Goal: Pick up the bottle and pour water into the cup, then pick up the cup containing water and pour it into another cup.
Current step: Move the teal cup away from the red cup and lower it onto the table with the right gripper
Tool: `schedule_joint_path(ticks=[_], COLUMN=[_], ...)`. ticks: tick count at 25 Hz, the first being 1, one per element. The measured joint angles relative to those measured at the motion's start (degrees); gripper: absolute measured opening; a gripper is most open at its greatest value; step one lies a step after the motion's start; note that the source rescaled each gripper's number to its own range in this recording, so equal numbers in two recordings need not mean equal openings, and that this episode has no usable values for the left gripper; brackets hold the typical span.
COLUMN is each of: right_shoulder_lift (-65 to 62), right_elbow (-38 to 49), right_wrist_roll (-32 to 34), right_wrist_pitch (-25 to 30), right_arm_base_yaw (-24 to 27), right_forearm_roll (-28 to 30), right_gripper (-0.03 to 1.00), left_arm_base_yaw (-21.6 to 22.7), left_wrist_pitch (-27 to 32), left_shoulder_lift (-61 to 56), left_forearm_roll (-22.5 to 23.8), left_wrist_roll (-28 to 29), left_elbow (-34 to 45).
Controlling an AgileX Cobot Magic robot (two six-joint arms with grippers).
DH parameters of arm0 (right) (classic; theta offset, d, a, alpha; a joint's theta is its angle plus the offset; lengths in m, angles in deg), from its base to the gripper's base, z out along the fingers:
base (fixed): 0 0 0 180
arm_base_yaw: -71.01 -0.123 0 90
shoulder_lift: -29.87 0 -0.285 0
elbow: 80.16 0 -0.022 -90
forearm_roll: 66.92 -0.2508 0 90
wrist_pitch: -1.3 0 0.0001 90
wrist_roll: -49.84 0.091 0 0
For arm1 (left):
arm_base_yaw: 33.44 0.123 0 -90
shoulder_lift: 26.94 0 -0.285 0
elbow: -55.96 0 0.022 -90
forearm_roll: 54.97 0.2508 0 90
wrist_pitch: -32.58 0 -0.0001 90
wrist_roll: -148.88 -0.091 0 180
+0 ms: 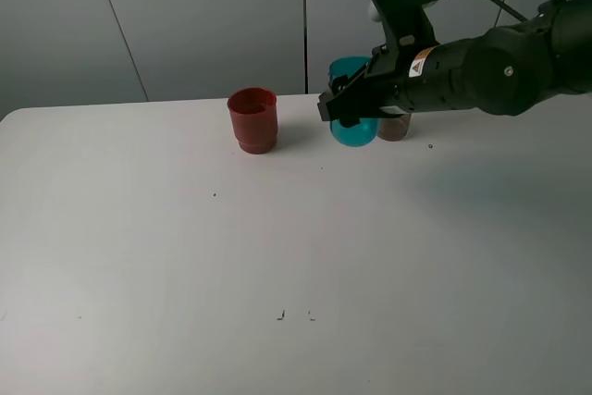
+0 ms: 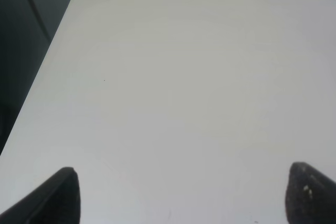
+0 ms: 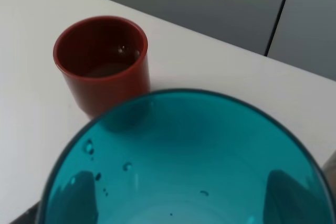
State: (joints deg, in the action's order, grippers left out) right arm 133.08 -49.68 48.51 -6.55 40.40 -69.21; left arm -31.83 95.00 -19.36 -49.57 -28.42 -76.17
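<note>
The teal cup [image 1: 351, 127] sits right of centre in the upper part of the high view, and my right pincer [image 1: 344, 110] is clamped on it, fingers showing as dark shapes through the translucent wall in my right wrist view. Droplets cling inside the teal cup [image 3: 184, 171]; how much water it holds, I can't tell. Whether its base is off the surface [image 1: 277, 256] yet, I can't tell either.

To its left, apart from it, stands the red cup [image 1: 252, 119], upright, mouth open; through my wrist camera the red cup [image 3: 101, 61] lies beyond the teal rim. Behind my arm only the brownish base of the bottle [image 1: 393, 129] shows, just beside the teal cup.

My left pincer [image 2: 181, 203] stands wide open over bare surface, holding nothing.

Risks, as I judge them: smooth tapered plastic could slide in my grip when tilted; my arm could clip the bottle as I swing away; tipping short of the red rim would spill water.
</note>
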Motion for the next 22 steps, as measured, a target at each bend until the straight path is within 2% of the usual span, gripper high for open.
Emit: schedule_joint_path(ticks=[4, 7, 11, 16, 17, 22], right_shoulder_lift=[-1.1, -2.06, -2.69, -2.71, -2.81, -2.01], right_elbow=[3.76, 7.14, 12.84, 21.73, 23.0, 26.03], right_wrist_roll=[-2.67, -4.41, -5.4, -6.38, -6.7, -7.08], right_wrist_pitch=[-1.34, -4.47, -13.18, -31.71, -33.56, -34.98], right_arm_base_yaw=[0.0, 0.0, 0.0, 0.0, 0.0, 3.17], right_forearm_roll=[-1.71, -2.88, -2.96, -4.74, -6.06, -8.17], right_gripper=[0.16, 0.16, 0.16, 0.16, 0.16, 0.16], left_arm_base_yaw=[0.0, 0.0, 0.0, 0.0, 0.0, 0.0], left_wrist_pitch=[0.0, 0.0, 0.0, 0.0, 0.0, 0.0], left_shoulder_lift=[0.0, 0.0, 0.0, 0.0, 0.0, 0.0], left_forearm_roll=[0.0, 0.0, 0.0, 0.0, 0.0, 0.0], left_wrist_roll=[0.0, 0.0, 0.0, 0.0, 0.0, 0.0], left_elbow=[0.0, 0.0, 0.0, 0.0, 0.0, 0.0])
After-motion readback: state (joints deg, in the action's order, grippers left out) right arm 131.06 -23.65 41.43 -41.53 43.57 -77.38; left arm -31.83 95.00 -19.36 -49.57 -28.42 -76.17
